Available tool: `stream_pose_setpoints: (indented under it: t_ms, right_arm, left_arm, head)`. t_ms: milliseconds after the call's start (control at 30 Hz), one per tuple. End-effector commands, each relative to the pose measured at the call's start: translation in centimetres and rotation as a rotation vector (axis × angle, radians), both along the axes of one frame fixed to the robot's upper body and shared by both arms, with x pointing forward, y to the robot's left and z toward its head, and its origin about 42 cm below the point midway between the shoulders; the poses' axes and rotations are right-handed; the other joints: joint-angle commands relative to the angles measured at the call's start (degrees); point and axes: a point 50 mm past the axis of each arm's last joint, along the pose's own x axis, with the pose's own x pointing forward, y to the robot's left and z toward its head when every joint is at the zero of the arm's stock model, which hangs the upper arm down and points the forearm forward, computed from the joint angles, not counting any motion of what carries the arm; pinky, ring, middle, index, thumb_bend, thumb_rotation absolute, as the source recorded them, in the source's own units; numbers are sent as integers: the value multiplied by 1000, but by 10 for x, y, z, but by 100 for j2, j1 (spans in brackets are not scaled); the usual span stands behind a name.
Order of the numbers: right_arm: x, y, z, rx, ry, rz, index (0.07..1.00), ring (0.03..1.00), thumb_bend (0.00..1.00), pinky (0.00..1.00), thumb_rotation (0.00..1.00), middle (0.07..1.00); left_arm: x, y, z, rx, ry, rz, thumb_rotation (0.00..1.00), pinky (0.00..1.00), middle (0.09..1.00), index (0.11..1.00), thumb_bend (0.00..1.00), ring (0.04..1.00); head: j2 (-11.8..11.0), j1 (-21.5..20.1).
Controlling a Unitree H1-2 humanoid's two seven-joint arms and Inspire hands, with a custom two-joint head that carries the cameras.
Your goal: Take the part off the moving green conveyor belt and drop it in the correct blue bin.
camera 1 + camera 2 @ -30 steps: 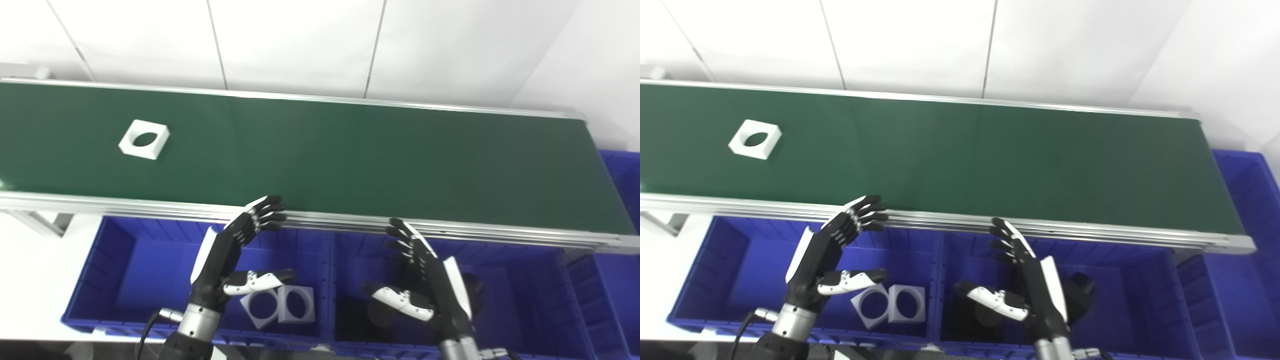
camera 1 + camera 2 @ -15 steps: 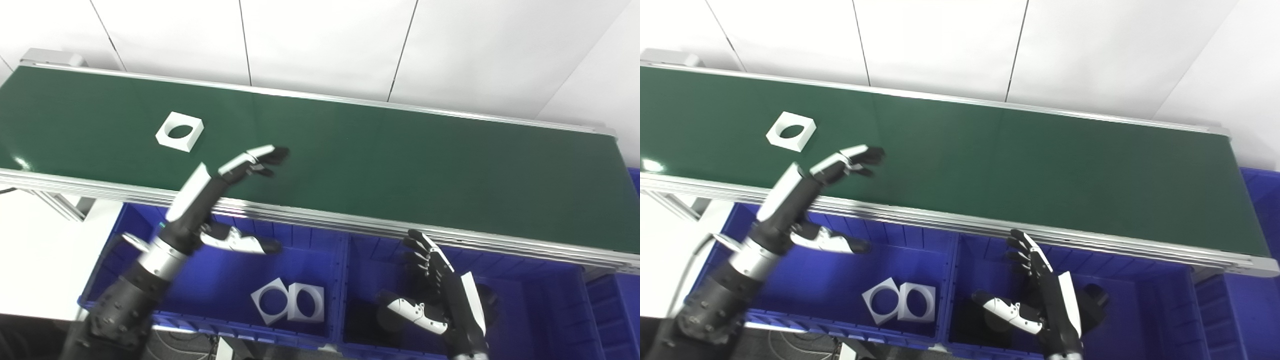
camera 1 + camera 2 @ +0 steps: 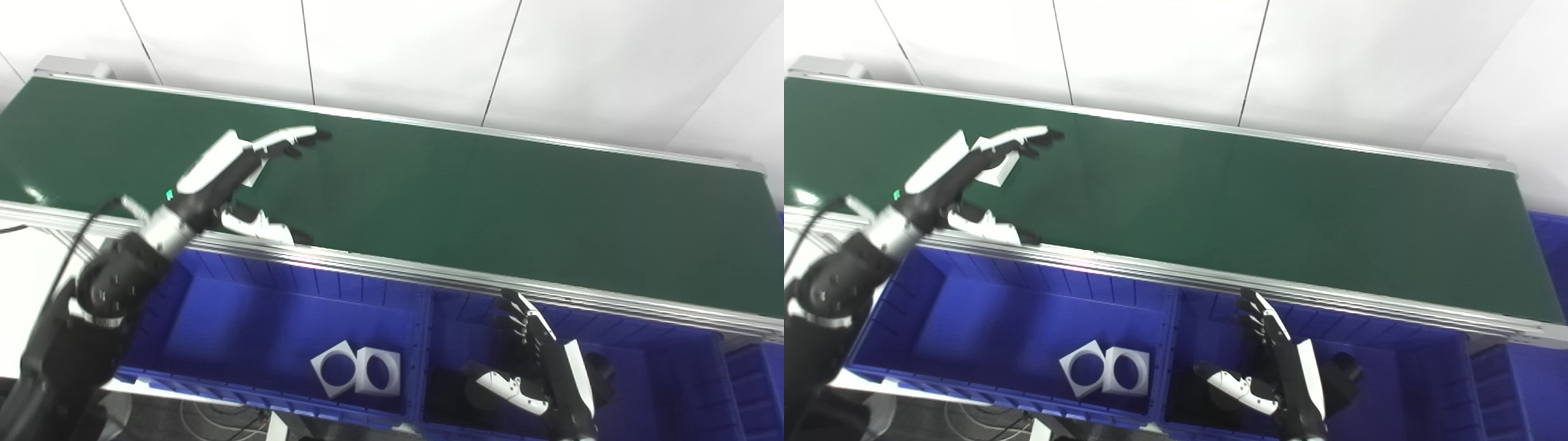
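A white square part with a round hole [image 3: 997, 173] lies on the green conveyor belt [image 3: 490, 196], mostly covered by my left hand [image 3: 242, 160]. That hand is open, with its fingers stretched flat over the part and its thumb spread below, near the belt's front rail. Whether the fingers touch the part cannot be told. My right hand [image 3: 542, 380] is open and empty, hovering low over the right blue bin [image 3: 661, 380].
The left blue bin [image 3: 245, 318] holds two white square parts [image 3: 358, 372]. Black round parts [image 3: 603, 386] lie in the right bin. Another blue bin [image 3: 1543, 380] stands at the far right. A white wall runs behind the belt.
My left arm has swung up from the left bin and out over the belt, onto the white part. The part has drifted right. The camera has shifted. My right hand has hardly moved.
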Motion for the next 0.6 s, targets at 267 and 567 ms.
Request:
stream_pose_setpoints:
  t_ms: [267, 567]
  right_arm:
    - [10, 2, 7, 34, -104, 4, 883, 788, 700, 722, 379, 843]
    - [11, 0, 4, 48, -108, -5, 887, 796, 701, 728, 393, 848]
  left_arm:
    - [64, 41, 23, 164, 1, 106, 377, 789, 906, 887, 766, 879]
    - [105, 40, 30, 334, 59, 194, 342, 774, 924, 901, 774, 885]
  head:
    - [-56, 13]
    - [-60, 29]
